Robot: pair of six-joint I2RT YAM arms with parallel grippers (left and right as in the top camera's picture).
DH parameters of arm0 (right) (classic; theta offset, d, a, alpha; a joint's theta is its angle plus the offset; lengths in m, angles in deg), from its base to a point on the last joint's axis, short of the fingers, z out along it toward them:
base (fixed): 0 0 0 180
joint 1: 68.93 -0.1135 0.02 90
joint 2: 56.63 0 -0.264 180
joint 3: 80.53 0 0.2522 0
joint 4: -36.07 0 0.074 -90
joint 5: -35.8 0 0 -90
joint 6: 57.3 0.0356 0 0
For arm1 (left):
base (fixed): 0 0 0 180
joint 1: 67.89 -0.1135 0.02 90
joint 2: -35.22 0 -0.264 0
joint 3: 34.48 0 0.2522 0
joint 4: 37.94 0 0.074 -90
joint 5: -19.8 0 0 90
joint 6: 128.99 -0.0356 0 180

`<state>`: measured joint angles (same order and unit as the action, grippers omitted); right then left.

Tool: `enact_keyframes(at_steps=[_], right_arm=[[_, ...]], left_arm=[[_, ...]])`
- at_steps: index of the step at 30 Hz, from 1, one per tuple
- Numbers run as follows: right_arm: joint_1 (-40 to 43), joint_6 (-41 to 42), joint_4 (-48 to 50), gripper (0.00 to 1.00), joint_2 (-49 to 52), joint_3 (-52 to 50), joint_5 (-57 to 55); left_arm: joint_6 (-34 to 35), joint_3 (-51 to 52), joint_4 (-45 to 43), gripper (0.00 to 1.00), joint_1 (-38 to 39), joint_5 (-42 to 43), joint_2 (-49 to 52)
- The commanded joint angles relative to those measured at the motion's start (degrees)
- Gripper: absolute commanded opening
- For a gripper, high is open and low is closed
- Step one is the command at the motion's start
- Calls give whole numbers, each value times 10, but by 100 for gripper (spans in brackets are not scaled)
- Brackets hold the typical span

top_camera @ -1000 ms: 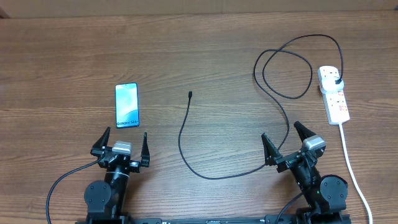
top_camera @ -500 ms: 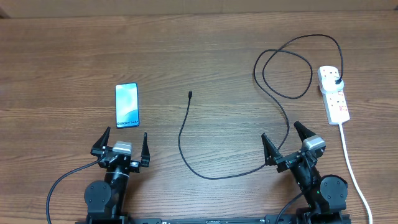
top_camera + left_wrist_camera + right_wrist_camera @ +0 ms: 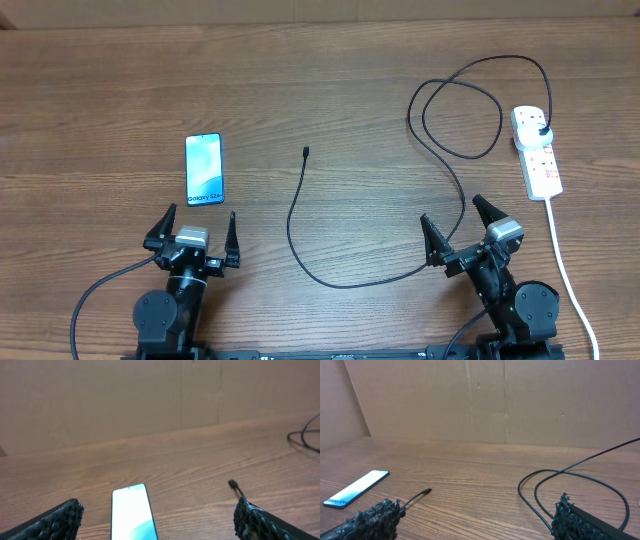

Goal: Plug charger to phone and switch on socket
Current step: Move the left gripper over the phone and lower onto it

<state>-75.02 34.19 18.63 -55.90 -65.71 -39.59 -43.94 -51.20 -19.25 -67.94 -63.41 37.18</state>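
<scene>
The phone [image 3: 204, 168] lies flat at the left with its light blue screen lit; it also shows in the left wrist view [image 3: 132, 515] and the right wrist view [image 3: 356, 488]. The charger cable [image 3: 300, 235] runs from its free connector tip [image 3: 305, 152] in a long curve and loops to its black plug [image 3: 541, 133], seated in the white socket strip [image 3: 537, 151] at the far right. My left gripper [image 3: 194, 234] is open and empty just in front of the phone. My right gripper [image 3: 456, 231] is open and empty, with the cable passing between its fingers on the table.
The strip's white cord [image 3: 566, 270] runs down the right edge toward the front. The cable's loops [image 3: 462, 118] lie at the back right. A brown cardboard wall [image 3: 485, 400] stands behind the table.
</scene>
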Motion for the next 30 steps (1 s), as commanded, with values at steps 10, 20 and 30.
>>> enact_keyframes(at_steps=[10, 20, 30], right_arm=[[-3, 2, 3, 100, -5, -6, -2], [-3, 2, 4, 100, -5, -6, -2], [-3, 2, 3, 100, -5, -6, -2]], left_arm=[[39, -162, 9, 100, -3, 21, 178], [38, -398, 121, 100, -4, 82, 439], [36, -657, 315, 100, -4, 113, 668]])
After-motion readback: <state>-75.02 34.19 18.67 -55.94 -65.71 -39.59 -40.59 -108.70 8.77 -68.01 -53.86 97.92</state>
